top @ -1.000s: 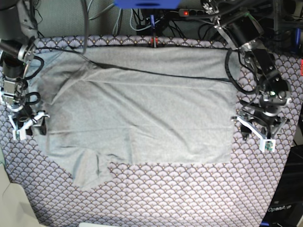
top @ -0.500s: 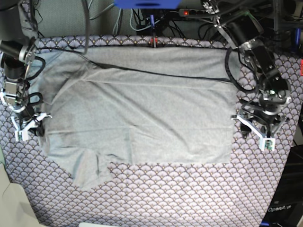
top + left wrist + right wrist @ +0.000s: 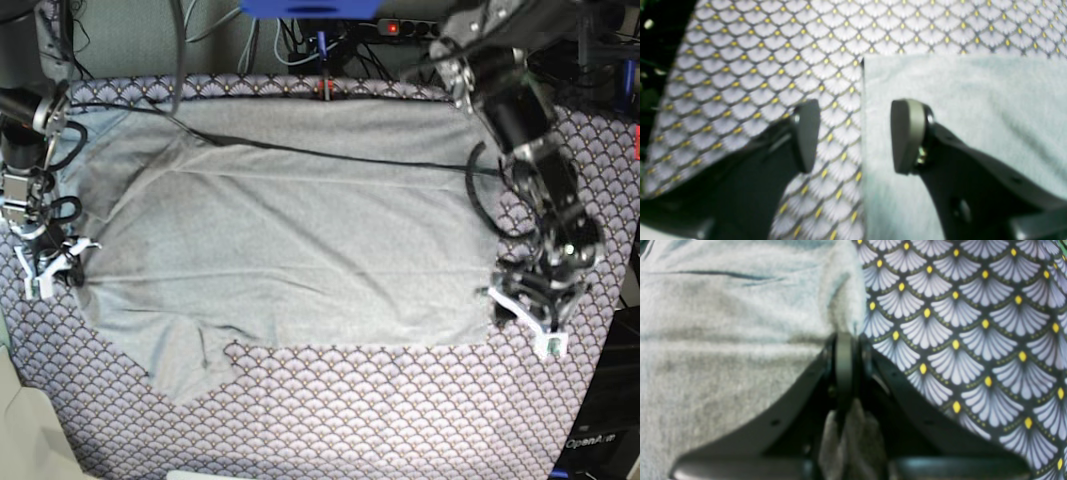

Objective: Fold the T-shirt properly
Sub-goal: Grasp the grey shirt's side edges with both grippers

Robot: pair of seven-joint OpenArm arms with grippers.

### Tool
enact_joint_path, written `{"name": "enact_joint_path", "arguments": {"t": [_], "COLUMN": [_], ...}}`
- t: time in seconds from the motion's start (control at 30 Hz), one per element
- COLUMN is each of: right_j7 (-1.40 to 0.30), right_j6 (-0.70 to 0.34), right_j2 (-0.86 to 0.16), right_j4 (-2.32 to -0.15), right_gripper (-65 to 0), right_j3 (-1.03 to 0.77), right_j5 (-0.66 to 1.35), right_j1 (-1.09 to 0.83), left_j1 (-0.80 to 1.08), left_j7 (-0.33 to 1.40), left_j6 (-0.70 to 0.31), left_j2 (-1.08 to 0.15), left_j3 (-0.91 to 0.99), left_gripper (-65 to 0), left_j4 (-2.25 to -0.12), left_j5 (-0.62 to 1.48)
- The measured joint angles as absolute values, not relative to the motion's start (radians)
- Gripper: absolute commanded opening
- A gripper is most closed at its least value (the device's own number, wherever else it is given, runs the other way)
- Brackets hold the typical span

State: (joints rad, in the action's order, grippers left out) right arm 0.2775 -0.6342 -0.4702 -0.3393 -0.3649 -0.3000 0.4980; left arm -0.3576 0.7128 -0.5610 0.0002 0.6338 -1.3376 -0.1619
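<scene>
My right gripper (image 3: 845,350) is clenched on a pinch of the T-shirt (image 3: 290,240) edge; my left gripper (image 3: 853,136) gapes astride the opposite edge. Beyond, the shirt lies spread over the tablecloth (image 3: 400,410). I judge it limp and light, so hems and corners grip best.

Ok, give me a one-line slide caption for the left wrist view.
Open left end effector straddling the side edge of the grey T-shirt on the scallop-patterned tablecloth.
</scene>
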Motion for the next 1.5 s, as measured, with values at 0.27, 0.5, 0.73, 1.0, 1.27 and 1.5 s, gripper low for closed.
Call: {"name": "enact_joint_path", "arguments": {"t": [0.27,0.5,0.73,1.0,1.27,1.5], "right_j7": [0.278,0.278,0.278,0.277,0.291,0.290], "right_j6": [-0.634,-0.634,-0.634,-0.634,-0.632,-0.632], "right_j2": [-0.470,-0.470,-0.469,-0.470,-0.470,-0.470], "right_j4": [-0.339,-0.339,-0.339,-0.339,-0.339,-0.339], "right_gripper": [-65.0,-65.0,-65.0,-65.0,-65.0,-65.0], "right_j3": [-0.365,-0.363,-0.363,-0.363,-0.363,-0.363], "right_j5": [-0.300,-0.300,-0.299,-0.300,-0.289,-0.289], "right_j1": [0.498,0.498,0.498,0.498,0.484,0.484], "left_j1": [-0.390,-0.429,-0.497,-0.551,-0.623,-0.627], "left_j7": [0.476,0.299,0.286,0.192,0.045,0.013], "left_j6": [-0.558,-0.361,-0.363,-0.351,-0.347,-0.347], "left_j2": [-0.004,-0.048,-0.057,-0.073,-0.098,-0.097], "left_j3": [0.640,0.668,0.667,0.667,0.617,0.617], "left_gripper": [-31.8,-31.7,-31.7,-31.7,-31.7,-31.7], "left_j4": [-1.090,-0.919,-0.751,-0.652,-0.402,-0.373], "left_j5": [-0.168,-0.155,-0.153,-0.157,-0.159,-0.156]}}
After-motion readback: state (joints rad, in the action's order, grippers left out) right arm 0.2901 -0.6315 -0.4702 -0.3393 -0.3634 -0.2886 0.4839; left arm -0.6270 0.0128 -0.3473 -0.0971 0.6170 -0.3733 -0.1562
